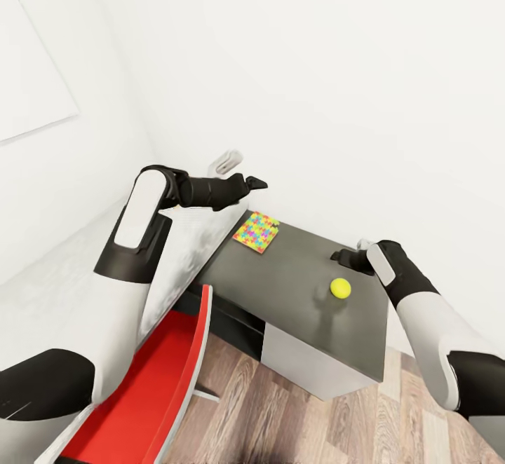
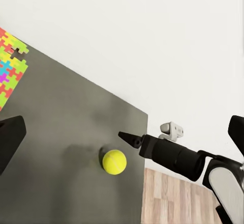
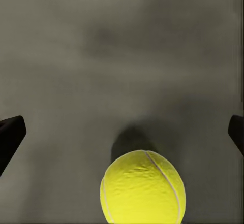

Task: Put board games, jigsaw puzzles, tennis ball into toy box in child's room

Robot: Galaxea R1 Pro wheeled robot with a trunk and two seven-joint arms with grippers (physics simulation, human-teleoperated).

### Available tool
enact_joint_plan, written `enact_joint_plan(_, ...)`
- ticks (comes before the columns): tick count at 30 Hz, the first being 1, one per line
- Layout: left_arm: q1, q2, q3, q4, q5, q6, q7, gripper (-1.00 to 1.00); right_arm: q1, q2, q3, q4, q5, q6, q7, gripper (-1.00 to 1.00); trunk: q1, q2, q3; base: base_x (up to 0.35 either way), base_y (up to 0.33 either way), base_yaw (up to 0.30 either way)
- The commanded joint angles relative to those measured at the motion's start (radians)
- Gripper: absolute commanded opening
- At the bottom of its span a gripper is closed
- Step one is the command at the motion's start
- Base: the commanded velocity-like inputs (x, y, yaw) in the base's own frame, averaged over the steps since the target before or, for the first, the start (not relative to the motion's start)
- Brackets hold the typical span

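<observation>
Red chair (image 1: 151,373) nearest, left. Tennis ball (image 1: 341,287) sits loose on the dark worktop (image 1: 294,310), near its right edge. Right gripper (image 1: 345,257) just beyond it, fingers spread wide and empty, apparently lined up for a grasp. Jigsaw puzzle (image 1: 256,231) lies farther left. Left gripper (image 1: 254,183) hovers beyond, open, empty.

The tennis ball (image 1: 341,288) is plain yellow-green with a thin pale seam curving over it, sitting on a flat dark-grey desk (image 1: 301,303) with a pale cabinet front. The jigsaw puzzle (image 1: 256,231) is a patchwork of yellow, green, blue, pink and orange interlocking pieces. Chair (image 1: 151,390) is bright red with a light edge, floor (image 1: 294,422) is brown wood plank, walls white. Arms are white and black; the right tool (image 1: 344,256) looks all black, though it's small here.
</observation>
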Motion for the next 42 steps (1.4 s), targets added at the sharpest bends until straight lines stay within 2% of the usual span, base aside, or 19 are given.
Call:
enact_joint_plan(1, -0.001, 0.000, 0.000, 0.000, 0.010, 0.001, 0.010, 1.00, -0.001, 0.000, -0.001, -0.001, -0.011, 0.004, -0.008, 1.00, 0.000, -0.002, -0.003, 0.000, 0.000, 0.000)
enact_joint_plan(8, -0.051, 0.001, 0.000, 0.053, 0.039, 0.001, 0.011, 1.00, -0.012, -0.016, -0.001, 0.017, -0.012, 0.008, -0.008, 1.00, 0.000, -0.002, -0.015, 0.000, 0.000, 0.000)
enact_joint_plan(16, -0.069, 0.002, -0.001, 0.072, 0.050, 0.001, 0.011, 1.00, -0.029, -0.028, -0.001, 0.027, -0.014, 0.010, -0.009, 1.00, 0.000, -0.002, -0.028, 0.000, 0.000, 0.000)
enact_joint_plan(42, -0.077, 0.004, -0.002, 0.083, 0.052, 0.000, 0.011, 1.00, -0.040, -0.019, 0.003, 0.092, -0.015, 0.018, -0.009, 1.00, 0.000, -0.002, -0.070, 0.000, 0.000, 0.000)
